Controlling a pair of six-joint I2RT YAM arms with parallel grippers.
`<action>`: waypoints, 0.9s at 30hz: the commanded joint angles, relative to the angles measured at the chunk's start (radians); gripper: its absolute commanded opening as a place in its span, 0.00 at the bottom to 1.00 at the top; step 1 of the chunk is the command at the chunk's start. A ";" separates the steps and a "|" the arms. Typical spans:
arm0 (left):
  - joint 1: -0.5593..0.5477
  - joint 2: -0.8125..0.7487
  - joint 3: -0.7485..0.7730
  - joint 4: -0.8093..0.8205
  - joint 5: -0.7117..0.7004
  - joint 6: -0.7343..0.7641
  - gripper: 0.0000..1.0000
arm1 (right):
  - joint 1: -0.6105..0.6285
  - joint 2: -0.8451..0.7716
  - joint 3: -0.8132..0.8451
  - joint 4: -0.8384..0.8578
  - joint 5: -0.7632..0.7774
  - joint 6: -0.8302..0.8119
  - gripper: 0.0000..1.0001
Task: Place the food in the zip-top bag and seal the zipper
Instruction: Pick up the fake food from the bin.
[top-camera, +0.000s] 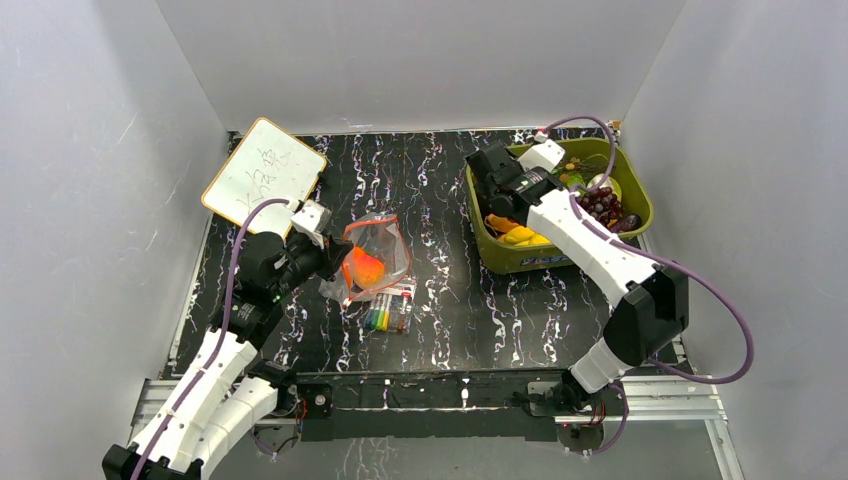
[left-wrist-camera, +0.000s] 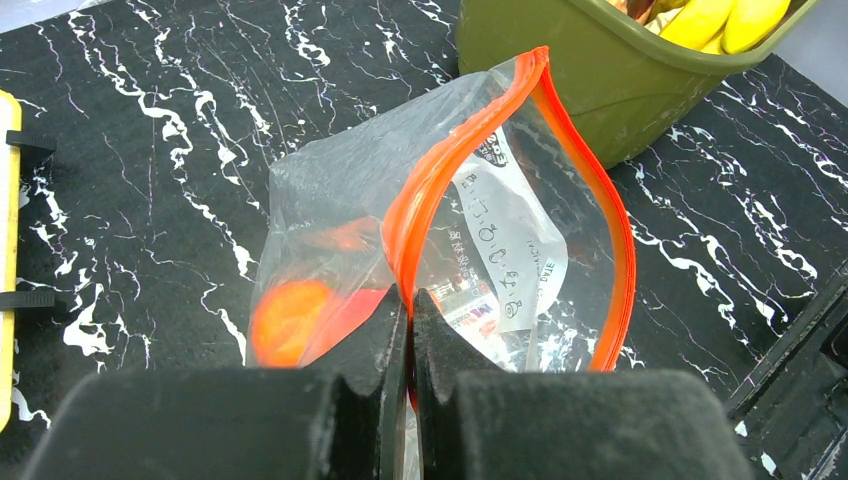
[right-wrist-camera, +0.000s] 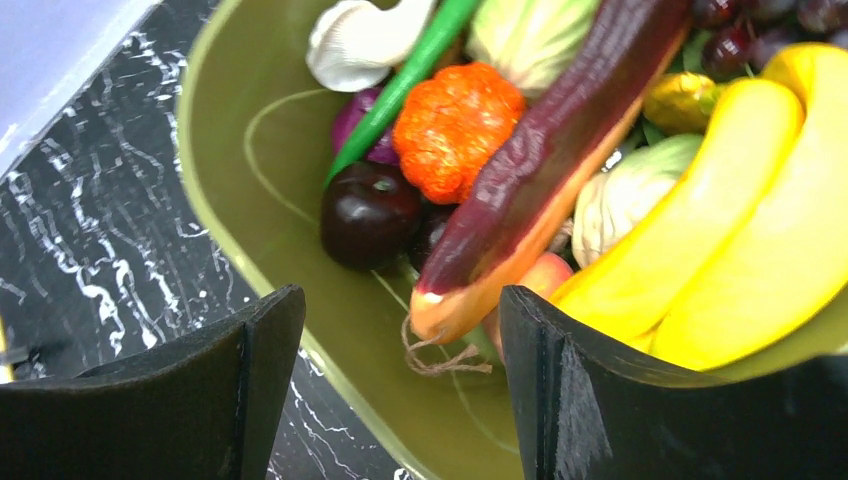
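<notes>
The clear zip-top bag (top-camera: 378, 255) lies mid-table, and in the left wrist view (left-wrist-camera: 520, 235) its mouth gapes open. My left gripper (top-camera: 322, 256) (left-wrist-camera: 410, 310) is shut on the bag's red-orange zipper (left-wrist-camera: 425, 190) at the mouth's near edge. Orange and red food (left-wrist-camera: 300, 315) sits inside the bag (top-camera: 363, 267). My right gripper (top-camera: 492, 200) (right-wrist-camera: 400, 345) is open over the near-left part of the olive-green bin (top-camera: 500, 245), above a purple-and-orange carrot (right-wrist-camera: 545, 170). Bananas (right-wrist-camera: 720, 230), a dark plum (right-wrist-camera: 368, 212) and a bumpy orange fruit (right-wrist-camera: 455, 125) lie in the bin.
A pack of coloured markers (top-camera: 388, 310) lies just in front of the bag. A whiteboard (top-camera: 263, 177) sits at the back left. White walls close in the table on three sides. The bin's wall (left-wrist-camera: 560, 70) stands well to the right of the bag.
</notes>
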 joint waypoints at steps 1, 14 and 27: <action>-0.008 -0.023 -0.002 0.019 -0.003 0.012 0.00 | -0.007 0.018 0.064 -0.145 0.085 0.251 0.68; -0.007 -0.032 -0.003 0.014 -0.014 0.010 0.00 | -0.054 0.042 -0.027 -0.034 0.005 0.361 0.59; -0.010 -0.036 -0.003 0.014 -0.017 0.017 0.00 | -0.086 0.137 -0.020 -0.011 -0.073 0.372 0.55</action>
